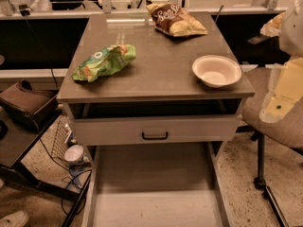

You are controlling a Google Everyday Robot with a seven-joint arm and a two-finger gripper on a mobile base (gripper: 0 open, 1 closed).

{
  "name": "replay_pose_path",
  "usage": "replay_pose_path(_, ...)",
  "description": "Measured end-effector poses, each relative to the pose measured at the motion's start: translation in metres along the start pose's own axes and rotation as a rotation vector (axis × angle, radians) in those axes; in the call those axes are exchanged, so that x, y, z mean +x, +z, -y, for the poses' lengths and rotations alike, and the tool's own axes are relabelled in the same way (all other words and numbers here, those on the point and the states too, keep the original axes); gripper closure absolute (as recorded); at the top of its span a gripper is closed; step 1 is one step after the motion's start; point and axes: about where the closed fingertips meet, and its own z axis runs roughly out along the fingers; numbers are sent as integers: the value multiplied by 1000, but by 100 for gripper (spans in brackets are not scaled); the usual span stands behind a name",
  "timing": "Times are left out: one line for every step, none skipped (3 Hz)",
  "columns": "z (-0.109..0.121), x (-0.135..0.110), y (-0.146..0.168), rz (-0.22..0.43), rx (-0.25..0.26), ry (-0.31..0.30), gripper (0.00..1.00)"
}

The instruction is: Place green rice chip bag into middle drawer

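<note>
Grey laminate covers the cabinet top at the middle of the view. At the right edge a pale shape is taken for the gripper, held off the cabinet's right side. Whether it is spread or closed cannot be told, and nothing is seen in its hold. Nearest to it on the top a white bowl is set, and further back a brown chip bag. The green rice chip bag lies well apart from the gripper, near the front left corner, untouched. The middle drawer is already pulled out beneath the handled drawer front. By this showing the reach, grasp, carry and release are all left to be done.
</note>
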Motion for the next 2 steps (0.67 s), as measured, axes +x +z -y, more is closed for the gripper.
replay_pose_path(0, -1, -1, 1, 3, -1, 0)
replay_pose_path(20, -29, 8, 66, 32, -59, 0)
